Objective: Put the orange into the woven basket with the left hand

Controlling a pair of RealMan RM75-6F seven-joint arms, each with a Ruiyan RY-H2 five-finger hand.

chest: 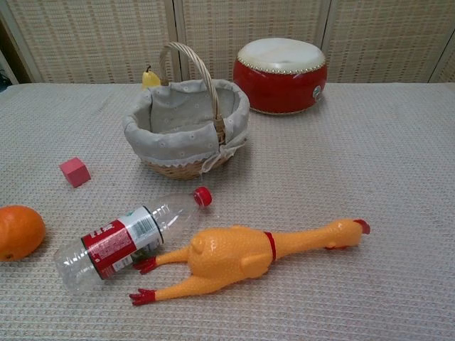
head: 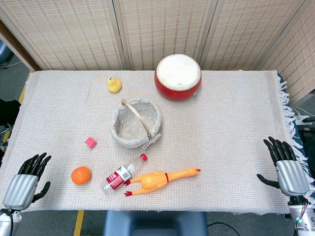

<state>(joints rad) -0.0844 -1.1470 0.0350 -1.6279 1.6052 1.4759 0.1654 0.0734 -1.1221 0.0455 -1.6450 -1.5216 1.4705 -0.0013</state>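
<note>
The orange (head: 80, 175) lies on the cloth near the table's front left; the chest view has the orange (chest: 19, 231) at its left edge. The woven basket (head: 118, 118) with a grey lining and a hoop handle stands mid-table; in the chest view the basket (chest: 146, 128) looks empty inside. My left hand (head: 27, 181) hovers at the front left corner, fingers spread, a short way left of the orange and holding nothing. My right hand (head: 287, 168) hovers at the front right edge, fingers apart and empty. Neither hand shows in the chest view.
A plastic bottle (head: 122, 173) with a red cap and a rubber chicken (head: 160, 181) lie in front of the basket, just right of the orange. A small pink cube (head: 90, 142) sits left of the basket. A red drum (head: 177, 77) and a yellow pear (head: 114, 85) stand behind.
</note>
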